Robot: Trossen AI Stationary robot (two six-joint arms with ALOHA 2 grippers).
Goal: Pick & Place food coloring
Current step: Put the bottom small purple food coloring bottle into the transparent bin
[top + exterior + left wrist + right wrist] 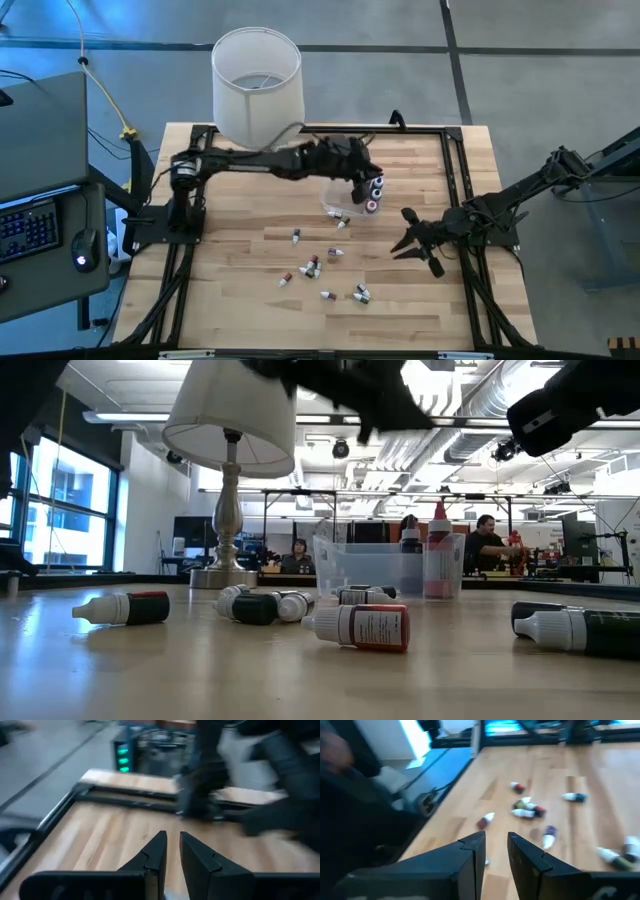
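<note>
**Small bottles scattered, a few already in the tub**

I see the food coloring bottles (pixel 312 266) lying on their sides across the wooden table (pixel 250 300): tiny, with dark or red bodies and white pointed caps. A few stand in the clear tub (pixel 345 205). My left gripper (pixel 170 851) hovers over that tub, fingers narrowly apart, holding nothing. My right gripper (pixel 495 847) moves over the table's right side, narrowly parted too.
</note>
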